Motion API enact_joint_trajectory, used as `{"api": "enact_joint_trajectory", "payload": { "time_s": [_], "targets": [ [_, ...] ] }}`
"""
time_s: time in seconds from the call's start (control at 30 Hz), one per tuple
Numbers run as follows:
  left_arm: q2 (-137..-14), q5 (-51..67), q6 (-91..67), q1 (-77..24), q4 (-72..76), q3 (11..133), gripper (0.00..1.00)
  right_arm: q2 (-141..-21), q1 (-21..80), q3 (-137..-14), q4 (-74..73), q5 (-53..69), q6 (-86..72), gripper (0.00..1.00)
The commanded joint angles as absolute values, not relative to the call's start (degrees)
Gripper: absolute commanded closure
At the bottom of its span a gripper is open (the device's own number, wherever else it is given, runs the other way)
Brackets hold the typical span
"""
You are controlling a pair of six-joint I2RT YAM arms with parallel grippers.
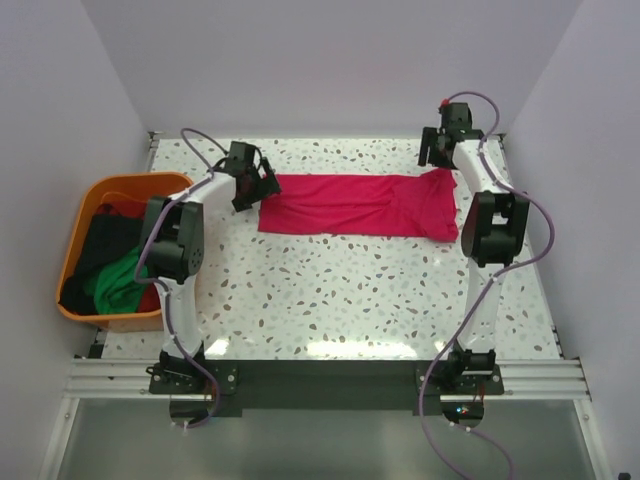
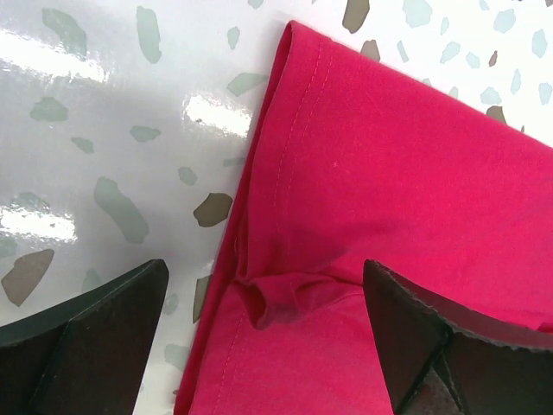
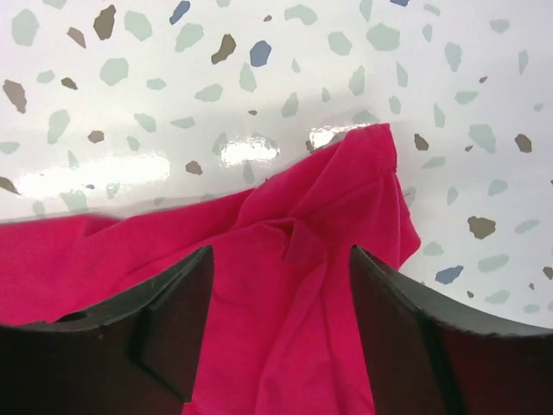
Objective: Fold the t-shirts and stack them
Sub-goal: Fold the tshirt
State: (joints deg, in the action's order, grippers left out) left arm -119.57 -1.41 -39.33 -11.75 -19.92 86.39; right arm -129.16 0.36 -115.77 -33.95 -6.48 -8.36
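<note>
- Lying as a long folded strip across the far side of the table [image 1: 330, 290], the crimson-pink t-shirt [image 1: 360, 205] runs between both grippers.
- The left gripper [image 2: 268, 328] stands wide over the hem end; the right gripper [image 3: 281, 320] gapes over a bunched corner.
- Pinching only the top layer at either wrinkle would likely skew the fold.

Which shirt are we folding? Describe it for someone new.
On the speckled white table, near its far edge, a crimson-pink t-shirt lies spread between left gripper and right gripper. It is the only shirt out on the table; the green shirt and black shirt sit heaped in the orange tub.
</note>
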Motion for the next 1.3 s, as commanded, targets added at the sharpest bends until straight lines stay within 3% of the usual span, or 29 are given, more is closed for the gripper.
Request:
{"api": "enact_joint_trajectory", "payload": {
  "time_s": [0.0,0.03,0.17,0.33,0.73,1.03,1.27],
  "targets": [
    [-117.25,-1.58,-37.70,-11.34,-20.83,88.07,0.00,-127.10,0.09,-118.41,-41.04,-8.69,-3.16,0.28],
    [-116.55,-1.93,-37.53,-11.42,-21.00,87.81,0.00,-125.35,0.09,-116.04,-40.61,-8.27,-3.16,0.02],
    [-111.55,-3.77,-37.62,-12.74,-20.65,85.17,0.00,-109.75,1.49,-100.67,-38.15,-11.06,-5.09,0.01],
    [-109.69,-3.09,-37.88,-16.96,-19.00,81.84,0.00,-100.29,9.57,-82.54,-37.43,-22.65,-7.03,0.01],
    [-117.06,2.73,-40.25,-18.20,-13.71,78.66,0.00,-107.92,12.04,-78.57,-39.29,-31.54,-9.76,0.01],
    [-118.83,1.06,-38.50,-13.98,-14.15,75.06,0.00,-107.32,0.09,-79.45,-42.45,-37.17,-10.64,0.01],
    [-118.83,0.44,-37.79,-12.83,-14.41,74.36,0.00,-105.91,-4.83,-81.03,-39.91,-34.05,2.42,0.01]
  ]
}}
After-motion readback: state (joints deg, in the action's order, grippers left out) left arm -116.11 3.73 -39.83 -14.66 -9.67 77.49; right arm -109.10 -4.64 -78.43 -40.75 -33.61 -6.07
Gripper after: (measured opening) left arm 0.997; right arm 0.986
